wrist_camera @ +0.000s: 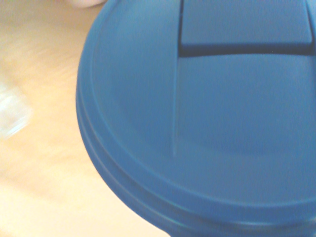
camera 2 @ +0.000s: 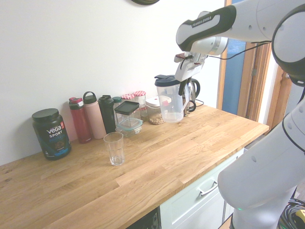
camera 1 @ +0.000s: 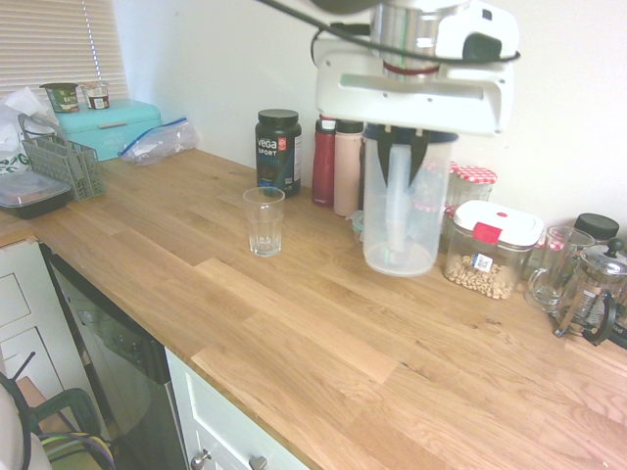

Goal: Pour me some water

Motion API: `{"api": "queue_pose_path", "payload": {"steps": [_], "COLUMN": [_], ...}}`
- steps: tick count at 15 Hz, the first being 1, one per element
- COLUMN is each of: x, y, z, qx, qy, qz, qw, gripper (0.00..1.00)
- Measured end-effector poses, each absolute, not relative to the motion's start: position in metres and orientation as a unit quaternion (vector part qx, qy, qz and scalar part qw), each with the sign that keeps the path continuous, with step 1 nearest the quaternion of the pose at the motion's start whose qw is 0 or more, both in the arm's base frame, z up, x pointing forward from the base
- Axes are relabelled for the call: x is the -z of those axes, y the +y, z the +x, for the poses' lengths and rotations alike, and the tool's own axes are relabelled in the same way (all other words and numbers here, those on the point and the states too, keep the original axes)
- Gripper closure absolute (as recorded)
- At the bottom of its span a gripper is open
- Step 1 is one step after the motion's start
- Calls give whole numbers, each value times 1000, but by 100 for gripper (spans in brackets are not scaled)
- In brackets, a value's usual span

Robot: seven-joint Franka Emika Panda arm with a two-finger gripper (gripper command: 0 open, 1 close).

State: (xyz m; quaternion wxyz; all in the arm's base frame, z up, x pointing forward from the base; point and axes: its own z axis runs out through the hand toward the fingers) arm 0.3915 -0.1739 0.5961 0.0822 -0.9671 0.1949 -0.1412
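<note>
A clear plastic pitcher (camera 1: 402, 211) (camera 2: 170, 102) with a dark blue lid (wrist_camera: 207, 113) is held in the air over the wooden counter (camera 1: 323, 333). My gripper (camera 1: 403, 155) (camera 2: 184, 87) comes down from above and is shut on the pitcher's handle, on the side away from the glass. The pitcher's base hangs above the wood. An empty, upright drinking glass (camera 1: 264, 221) (camera 2: 114, 148) stands apart from the pitcher in the open middle of the counter. In the wrist view the glass (wrist_camera: 10, 116) is a pale blur beside the lid.
Along the wall stand a black Vega tub (camera 1: 278, 150) (camera 2: 51, 133), a red bottle (camera 1: 324, 162) and a pink bottle (camera 1: 347, 166). Beside the pitcher are a lidded chickpea container (camera 1: 488, 250), a glass mug (camera 1: 554, 264) and a French press (camera 1: 596, 289). A grey rack (camera 1: 64, 162) sits at the counter's far end.
</note>
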Motion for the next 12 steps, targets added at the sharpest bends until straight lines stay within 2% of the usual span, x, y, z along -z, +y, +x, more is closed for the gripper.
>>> {"api": "queue_pose_path", "payload": {"steps": [6,12], "x": [-604,-592], "y": [-93,-5], "z": [397,426], "qx": [71,33], "qy": [26,-124], "qz": [-996,-990], "qw": [54,-52], "gripper": [100,100]}}
